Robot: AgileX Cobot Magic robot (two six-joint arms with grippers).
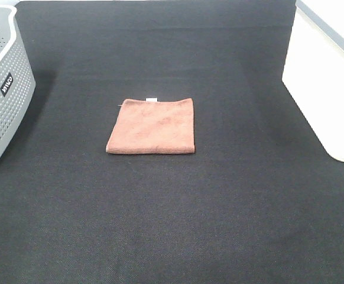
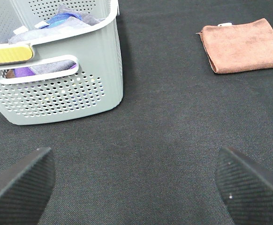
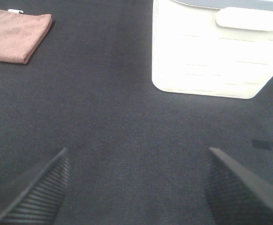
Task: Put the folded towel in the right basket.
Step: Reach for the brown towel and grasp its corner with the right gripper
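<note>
A folded brown towel (image 1: 152,125) with a small white tag lies flat on the black table mat, near the middle. It also shows in the left wrist view (image 2: 244,44) and the right wrist view (image 3: 15,35). The right basket (image 1: 325,83) is white and stands at the right edge; it shows in the right wrist view (image 3: 216,51). My left gripper (image 2: 136,187) is open and empty above the mat, near the grey basket. My right gripper (image 3: 136,187) is open and empty above the mat, near the white basket. Neither gripper shows in the exterior high view.
A grey perforated basket (image 1: 3,89) stands at the left edge, holding several cloths (image 2: 56,21). The black mat (image 1: 172,225) covers the whole table.
</note>
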